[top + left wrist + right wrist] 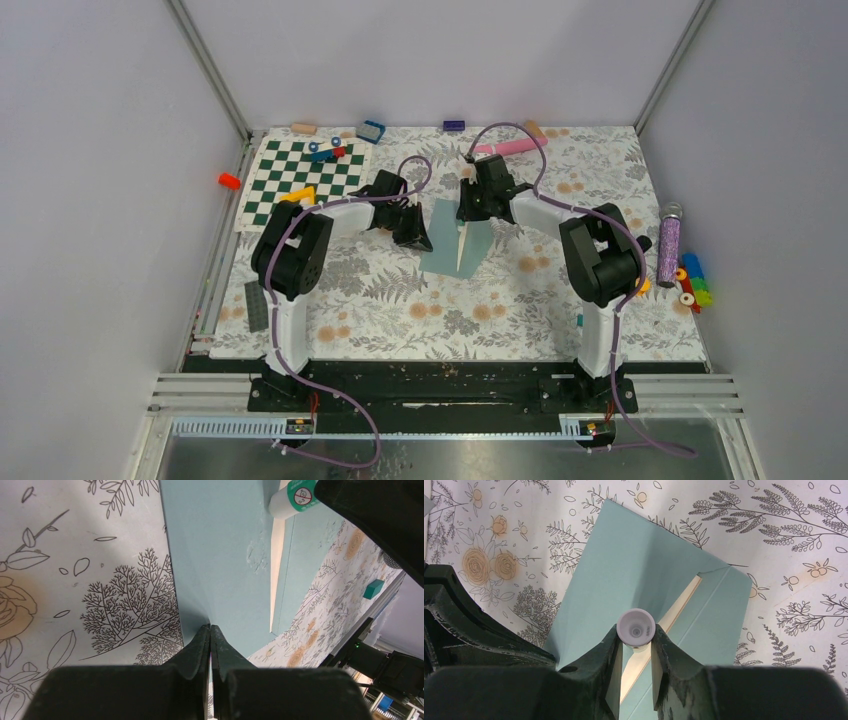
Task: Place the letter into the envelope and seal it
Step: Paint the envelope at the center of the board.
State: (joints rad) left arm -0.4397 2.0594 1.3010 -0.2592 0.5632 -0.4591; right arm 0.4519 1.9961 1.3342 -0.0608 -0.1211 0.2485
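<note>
Floral tablecloth [400, 310] covers the work table. The envelope [624, 575] lies flat at its centre, between the two arms. The letter [679, 605] is already inside and shows only as a cream sliver in the gap along the flap's edge.

Left gripper [210, 627]: jaws closed, tips at the envelope's edge, apparently pinning it so that it cannot slide. Whether paper is nipped between them cannot be told.

Right gripper [636, 632]: clamped on a glue stick [636, 625], cap end towards the wrist camera and the other end over the gap, presumably to lay adhesive.

Insertion appears complete. Sealing is not yet done, since the seam stands open.
</note>
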